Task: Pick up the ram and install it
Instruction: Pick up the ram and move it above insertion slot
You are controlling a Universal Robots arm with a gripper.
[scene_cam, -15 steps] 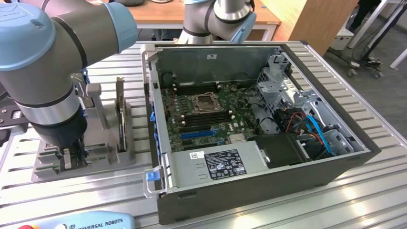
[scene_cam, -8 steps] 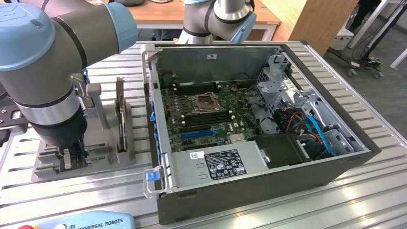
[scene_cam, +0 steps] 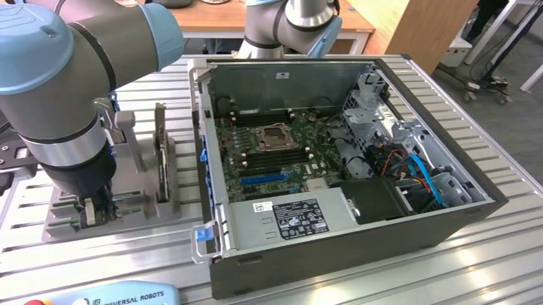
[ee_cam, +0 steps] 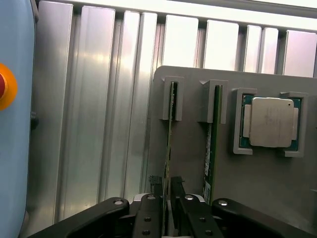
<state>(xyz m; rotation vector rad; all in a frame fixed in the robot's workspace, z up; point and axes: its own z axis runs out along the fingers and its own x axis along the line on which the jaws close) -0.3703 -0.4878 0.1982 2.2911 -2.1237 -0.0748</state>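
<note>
**A:** Where's the gripper (scene_cam: 95,213)?

**B:** Down low over the grey holder (scene_cam: 136,222), which sits at nine o'clock of the open computer case (scene_cam: 339,254) in the exterior view. A tall dark card (scene_cam: 159,152) stands in that holder at three o'clock of the gripper.

**A:** And the ram?

**B:** The wrist view has it: the ram (ee_cam: 170,144) stands on edge in its slot in the holder (ee_cam: 257,188), a thin green line running straight away from the gripper (ee_cam: 168,191). Its near end lies right between the fingers (ee_cam: 179,187).

**A:** Biting yet?

**B:** Not that I can see. The fingers are parted, one on each flat face, with a sliver of shadow either side. They straddle it; they aren't pinching.

**A:** So the alignment's the story.

**B:** Exactly. The board's long axis runs nine to three o'clock along the holder in the exterior view, and the jaws close across its thin dimension. A second board (ee_cam: 212,144) stands parallel just beside it, with the processor chip (ee_cam: 272,121) beyond that, both clear of the fingers.

**A:** Installed? No.

**B:** Not yet, it's in the holder and the motherboard (scene_cam: 254,171) waits.
</note>
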